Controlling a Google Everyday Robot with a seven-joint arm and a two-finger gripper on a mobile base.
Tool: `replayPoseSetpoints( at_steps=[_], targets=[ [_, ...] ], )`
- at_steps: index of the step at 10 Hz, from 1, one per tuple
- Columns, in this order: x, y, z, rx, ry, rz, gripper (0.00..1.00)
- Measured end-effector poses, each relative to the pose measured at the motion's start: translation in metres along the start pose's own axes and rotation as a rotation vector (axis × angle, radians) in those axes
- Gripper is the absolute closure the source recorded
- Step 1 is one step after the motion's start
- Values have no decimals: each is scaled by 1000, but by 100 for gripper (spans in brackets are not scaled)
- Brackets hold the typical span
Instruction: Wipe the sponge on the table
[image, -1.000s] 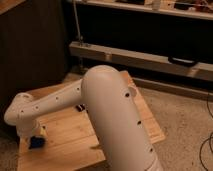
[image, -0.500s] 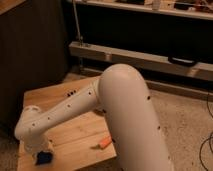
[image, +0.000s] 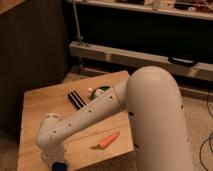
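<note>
The light plank table (image: 45, 102) fills the left half of the camera view. My white arm reaches down over it to the near left corner. The dark blue sponge (image: 59, 166) shows at the very bottom edge of the frame, right under the wrist, held above the table top. The gripper (image: 56, 161) sits at the sponge, mostly hidden by the wrist and cut off by the frame's edge.
An orange carrot (image: 108, 140) lies near the table's front right. A black-and-white striped item (image: 76, 98) and a dark green object (image: 100, 92) lie at the back. A metal rail (image: 140, 57) and dark cabinet stand behind the table.
The arm has swung to the right and towards the table's front edge. The sponge has moved with it towards the front edge, and the striped item has come into sight.
</note>
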Motion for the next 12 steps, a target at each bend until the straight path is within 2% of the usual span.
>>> replayPoseSetpoints(
  at_steps=[2,7,9,12],
  targets=[
    [8,24,-1,-18,1,63,96],
    [54,92,-20,-79,46,199,96],
    [66,105,-15,-100,57,240,96],
    [92,106,-7,-129,63,253,96]
  ],
)
